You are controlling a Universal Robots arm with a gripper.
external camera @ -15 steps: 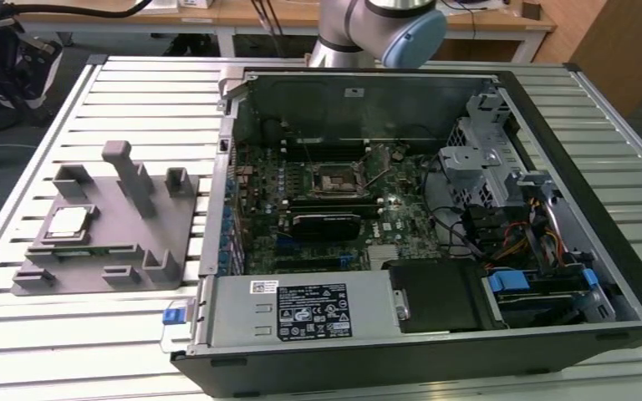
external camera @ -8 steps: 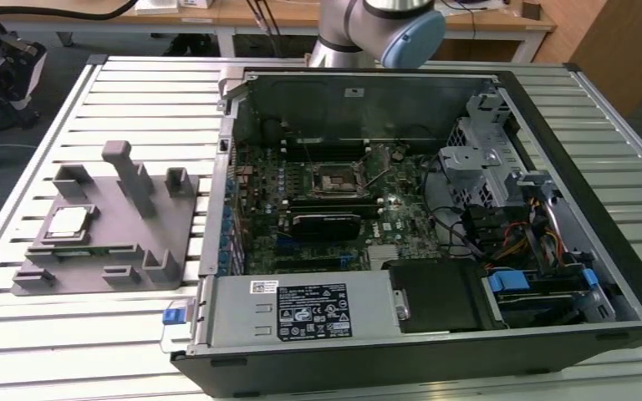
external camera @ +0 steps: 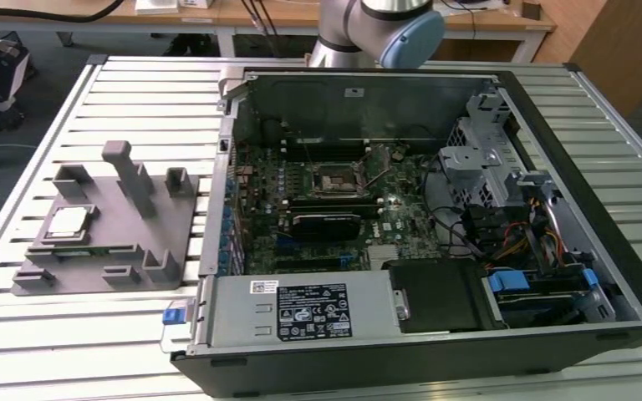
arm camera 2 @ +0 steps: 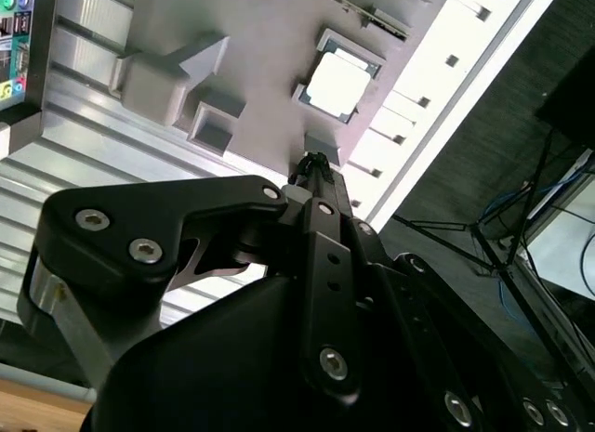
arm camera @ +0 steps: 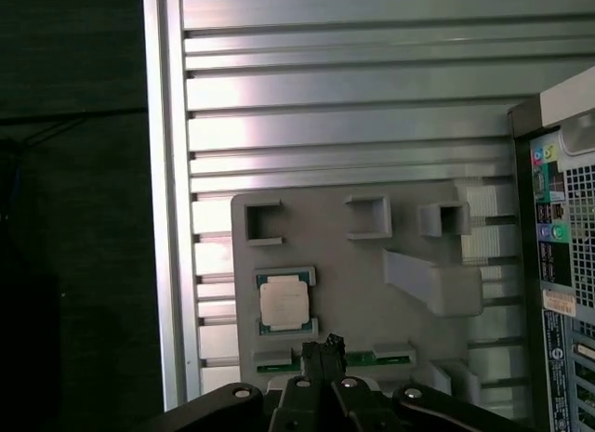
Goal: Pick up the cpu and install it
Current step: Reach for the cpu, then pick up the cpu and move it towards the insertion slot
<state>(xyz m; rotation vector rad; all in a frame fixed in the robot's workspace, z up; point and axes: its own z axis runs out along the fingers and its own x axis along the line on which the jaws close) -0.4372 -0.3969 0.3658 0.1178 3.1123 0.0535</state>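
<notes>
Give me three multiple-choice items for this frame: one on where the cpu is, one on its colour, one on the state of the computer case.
1. The cpu lies:
A in the motherboard socket
B on the grey fixture
C on the bare table slats

2. Its top is:
A black
B blue
C pale silvery

3. The computer case is:
A open, side panel off
B closed by its side panel
C standing upright

Key:
1. B, it sits in a fixture recess in both wrist views.
2. C, it shines pale.
3. A, the motherboard is exposed.
</notes>
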